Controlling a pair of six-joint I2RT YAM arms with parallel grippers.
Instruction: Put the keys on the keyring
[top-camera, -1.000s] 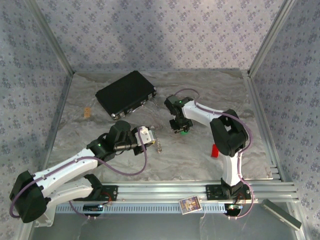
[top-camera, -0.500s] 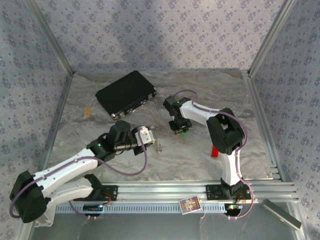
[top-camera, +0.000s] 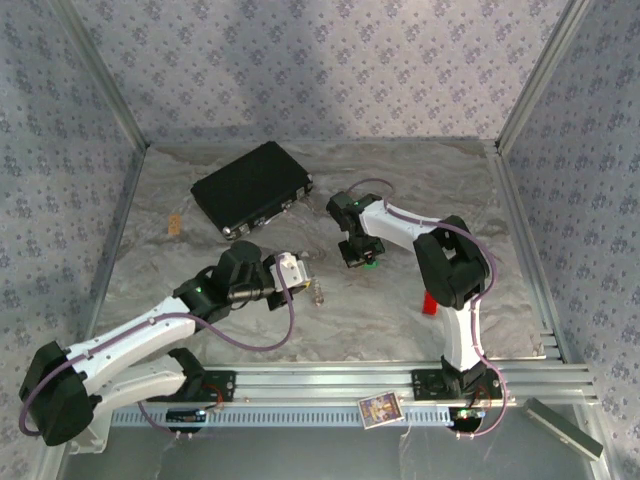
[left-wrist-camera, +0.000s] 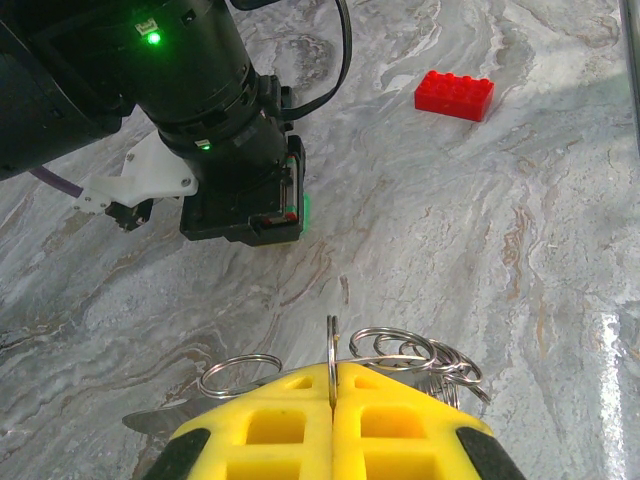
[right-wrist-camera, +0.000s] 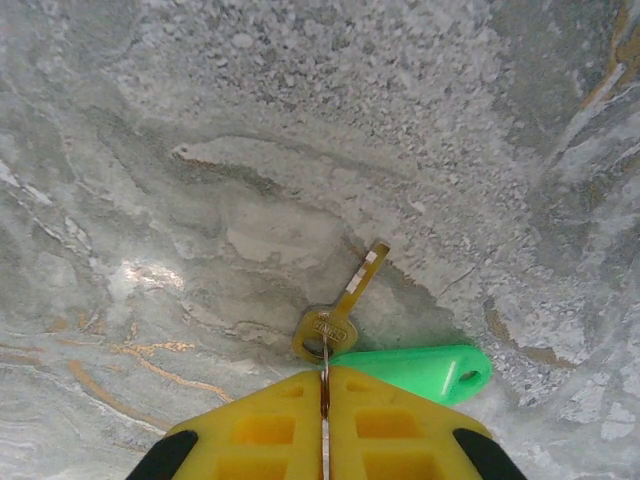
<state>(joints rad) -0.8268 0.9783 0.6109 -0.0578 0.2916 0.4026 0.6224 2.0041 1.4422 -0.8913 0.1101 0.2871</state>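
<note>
My left gripper (left-wrist-camera: 332, 372) is shut on the keyring (left-wrist-camera: 331, 340), a silver loop held on edge between the yellow fingers, with several linked rings (left-wrist-camera: 412, 350) lying beside it. From above, the left gripper (top-camera: 291, 271) sits mid-table with the rings (top-camera: 318, 293) at its tip. My right gripper (right-wrist-camera: 324, 378) is low over the table, shut on a thin wire ring that passes through the head of a small brass key (right-wrist-camera: 340, 315). A green plastic tag (right-wrist-camera: 420, 370) lies right of that key. The right gripper (top-camera: 360, 252) stands a short way right of the left one.
A flat black box (top-camera: 252, 188) lies at the back left. A red block (left-wrist-camera: 455, 95) rests on the marbled table, right of the right gripper. A small tan piece (top-camera: 176, 224) sits near the left wall. Metal frame rails edge the table.
The right gripper has closed beside the green tag. The left arm and the rings have not moved.
</note>
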